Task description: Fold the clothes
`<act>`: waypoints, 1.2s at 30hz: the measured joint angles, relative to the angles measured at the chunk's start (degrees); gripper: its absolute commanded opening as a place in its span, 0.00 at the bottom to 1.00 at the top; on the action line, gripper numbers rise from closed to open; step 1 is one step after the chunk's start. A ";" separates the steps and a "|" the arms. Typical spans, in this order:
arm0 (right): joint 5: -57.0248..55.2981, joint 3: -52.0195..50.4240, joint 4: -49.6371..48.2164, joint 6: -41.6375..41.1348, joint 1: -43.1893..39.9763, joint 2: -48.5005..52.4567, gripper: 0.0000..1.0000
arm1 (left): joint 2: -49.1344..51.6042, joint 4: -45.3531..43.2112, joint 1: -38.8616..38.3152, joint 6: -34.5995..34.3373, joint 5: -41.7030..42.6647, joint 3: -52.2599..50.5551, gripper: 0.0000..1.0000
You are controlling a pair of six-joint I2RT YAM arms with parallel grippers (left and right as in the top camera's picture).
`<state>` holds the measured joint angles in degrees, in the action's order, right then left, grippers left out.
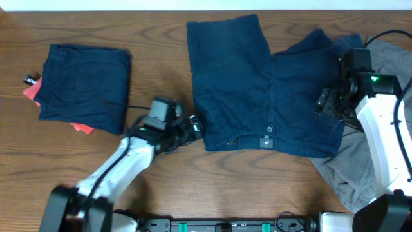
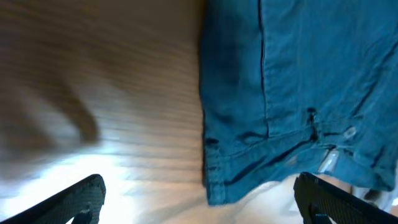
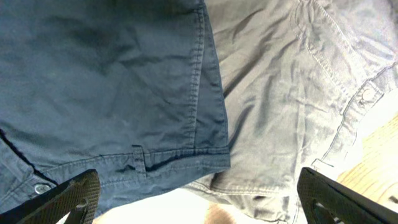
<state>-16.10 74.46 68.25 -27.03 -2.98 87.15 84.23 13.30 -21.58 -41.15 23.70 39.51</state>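
Large navy shorts [image 1: 257, 90] lie spread flat in the middle of the table, waistband toward the front. My left gripper [image 1: 191, 129] is open and empty at their front left waistband corner [image 2: 214, 180]. My right gripper [image 1: 326, 103] is open and empty above their right waistband corner [image 3: 186, 158]. A light grey garment [image 1: 357, 164] lies partly under the navy shorts at the right [image 3: 292, 93]. Folded navy shorts [image 1: 84, 87] sit at the far left on a small coral-red garment [image 1: 80, 127].
The wooden table [image 1: 244, 183] runs to the front edge. A small black item [image 1: 31, 80] lies by the folded pile's left side. A black cable [image 1: 393, 32] trails at the back right.
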 measured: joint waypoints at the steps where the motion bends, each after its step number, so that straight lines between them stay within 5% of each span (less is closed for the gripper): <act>1: 0.02 0.00 0.11 0.00 0.00 0.00 0.99 | 1.57 -1.62 -0.90 -1.33 0.00 0.00 0.98; 3: 0.04 0.00 0.11 0.00 0.00 0.00 0.99 | 4.55 -5.05 -2.69 -4.00 0.00 -0.09 0.98; 6: 0.07 0.00 0.11 0.00 0.00 0.00 0.99 | 6.84 -10.27 -5.03 -7.23 0.35 0.07 0.83; 13: 0.09 0.00 0.13 0.00 0.00 0.00 0.99 | 9.53 -12.94 -9.05 -10.34 0.22 -0.11 0.08; 14: 0.09 0.00 0.15 0.00 0.00 0.00 0.99 | 9.62 -12.96 -9.33 -10.27 0.26 -0.15 0.06; 21: 0.09 0.00 0.17 0.00 0.00 0.00 0.99 | 9.03 -11.45 -7.93 -8.87 3.50 -0.15 0.06; 25: 0.17 0.00 0.22 0.04 0.00 0.00 0.99 | 3.08 0.79 -2.05 -2.71 6.51 0.70 0.06; 29: 0.31 0.00 0.24 0.15 0.00 0.00 0.99 | -5.90 15.78 9.60 7.04 4.48 6.10 0.06; 34: 3.04 0.00 -0.28 2.40 0.00 0.00 0.99 | -12.44 17.86 26.86 12.90 -2.29 14.99 0.07; 35: 4.28 0.00 -0.48 3.58 0.00 0.00 0.99 | -12.96 17.73 29.55 12.96 -2.84 16.28 0.30; 36: 5.27 0.00 -0.66 4.61 0.00 0.00 0.97 | -13.38 17.66 32.15 13.00 -3.63 17.51 0.63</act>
<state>-10.83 74.46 67.59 -22.41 -2.98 87.15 70.85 30.96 10.57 -28.14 20.08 57.01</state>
